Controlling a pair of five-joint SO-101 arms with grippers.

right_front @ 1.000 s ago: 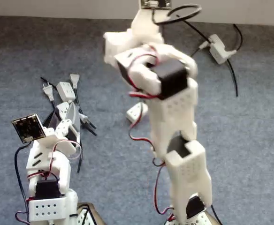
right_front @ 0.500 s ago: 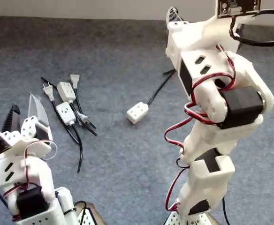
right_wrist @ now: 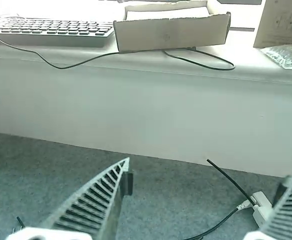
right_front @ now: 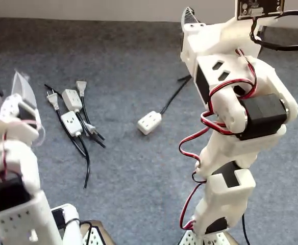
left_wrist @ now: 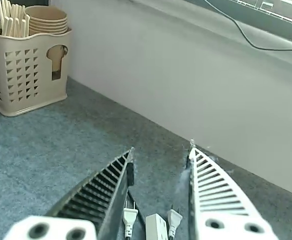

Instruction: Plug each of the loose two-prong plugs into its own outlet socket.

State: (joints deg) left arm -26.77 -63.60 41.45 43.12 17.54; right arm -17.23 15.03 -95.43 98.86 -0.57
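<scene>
From above, two white two-prong plugs (right_front: 52,97) and two white outlet sockets (right_front: 71,122) lie tangled with black cords on the left of the grey carpet. A lone outlet block (right_front: 149,122) lies near the middle, its cord running away to the far side. The left gripper (right_front: 5,87) is raised at the near-left edge beside the cluster, touching nothing. The right arm (right_front: 241,117) stands tall on the right.

In the left wrist view, the left gripper's jaws stand moderately apart and empty above the plugs. A beige basket (left_wrist: 26,65) of paper cups (left_wrist: 46,17) sits by the wall.

In the right wrist view, the right gripper (right_wrist: 211,170) is spread wide and empty. A white connector (right_wrist: 261,210) on a black cord lies near the wall, and a keyboard (right_wrist: 51,25) and a cardboard box (right_wrist: 171,30) sit on the ledge.
</scene>
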